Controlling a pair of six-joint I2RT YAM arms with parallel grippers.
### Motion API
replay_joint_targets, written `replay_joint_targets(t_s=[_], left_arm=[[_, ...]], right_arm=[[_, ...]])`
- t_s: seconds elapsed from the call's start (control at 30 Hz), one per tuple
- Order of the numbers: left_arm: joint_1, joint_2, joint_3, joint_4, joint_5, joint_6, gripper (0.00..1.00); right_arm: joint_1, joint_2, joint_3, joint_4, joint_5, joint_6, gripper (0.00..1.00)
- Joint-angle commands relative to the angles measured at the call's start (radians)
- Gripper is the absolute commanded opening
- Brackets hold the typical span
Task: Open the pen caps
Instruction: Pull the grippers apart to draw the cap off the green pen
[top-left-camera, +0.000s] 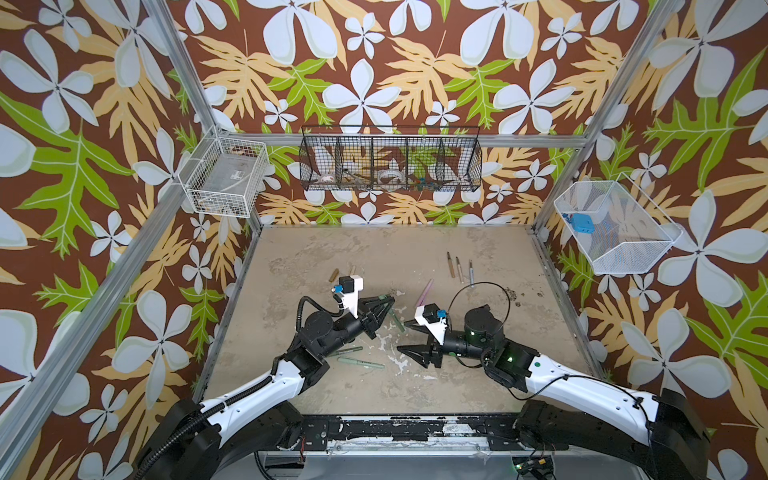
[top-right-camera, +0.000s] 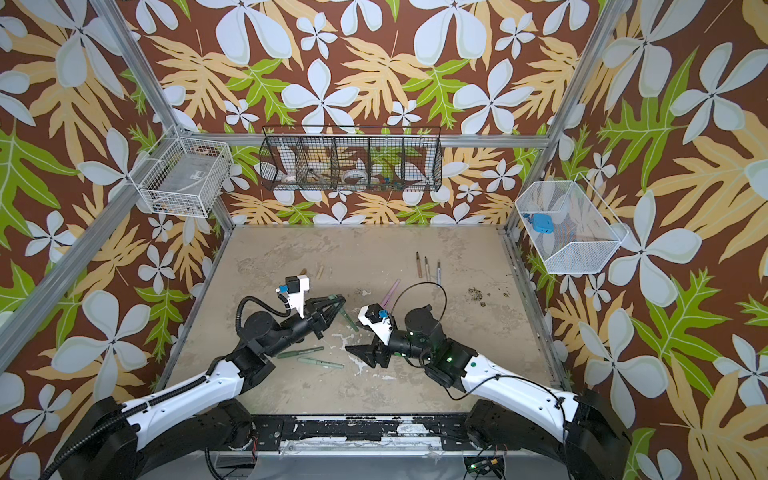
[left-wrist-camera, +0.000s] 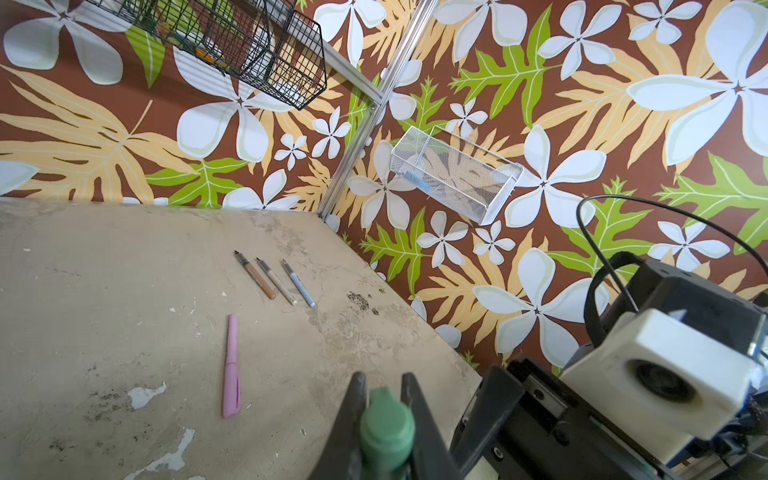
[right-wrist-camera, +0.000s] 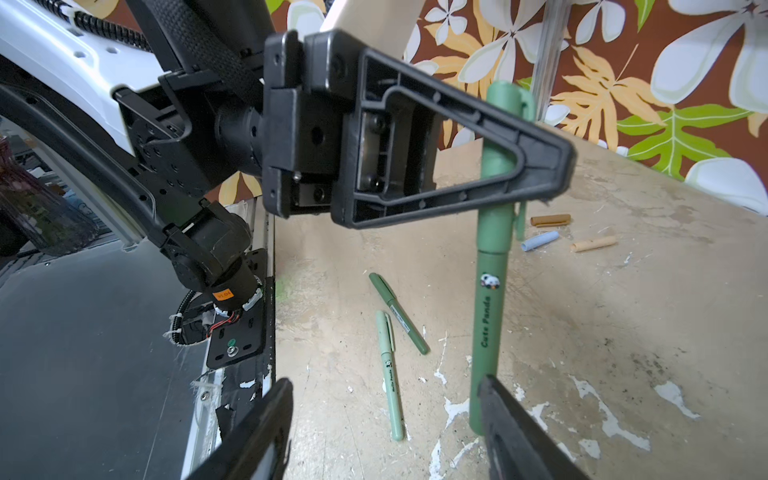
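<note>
Item: green pen (right-wrist-camera: 486, 316), hung by its cap (right-wrist-camera: 505, 104) in the clenched left gripper (right-wrist-camera: 552, 166), barrel (right-wrist-camera: 482, 365) pointing toward the right gripper (right-wrist-camera: 386, 382), whose jaws stand apart and empty. Hazard, judged: an off-centre close could shove the barrel sideways, twisting it in the cap-only hold or letting it slip during the pull. Position: barrel's lower end just beside 1 right finger (right-wrist-camera: 511, 424), not midway between the jaws; 2 more capped green pens (right-wrist-camera: 392, 374) lie on the table (right-wrist-camera: 623, 332).

Of green plastic pen (right-wrist-camera: 486, 316), upper stretch hidden behind left tool (right-wrist-camera: 552, 166), lower end behind right tool (right-wrist-camera: 386, 432). Contents of black wire basket (top-left-camera: 390, 128) too small to tell.
</note>
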Motion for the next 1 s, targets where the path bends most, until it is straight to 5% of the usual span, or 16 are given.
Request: replay_joint_targets(t_s=[0.0, 0.43, 0.7, 0.97], left_arm=[[-0.018, 0.019, 0.019, 0.051, 0.038, 0.016, 0.0], [-0.061, 0.104, 0.048, 0.098, 0.16, 0.029, 0.0], [-0.066, 0.119, 0.046, 0.124, 0.189, 0.036, 0.0], [-0.066, 0.137, 0.04, 0.172, 0.23, 0.008, 0.0]], right_arm=[[-0.001, -0.004, 0.001, -0.012, 0.043, -0.014, 0.67], [-0.006, 0.03, 0.021, -0.025, 0.126, -0.009, 0.47], [-0.006, 0.049, 0.027, -0.013, 0.113, -0.004, 0.26], [-0.008, 0.077, 0.031, 0.003, 0.067, 0.007, 0.24]])
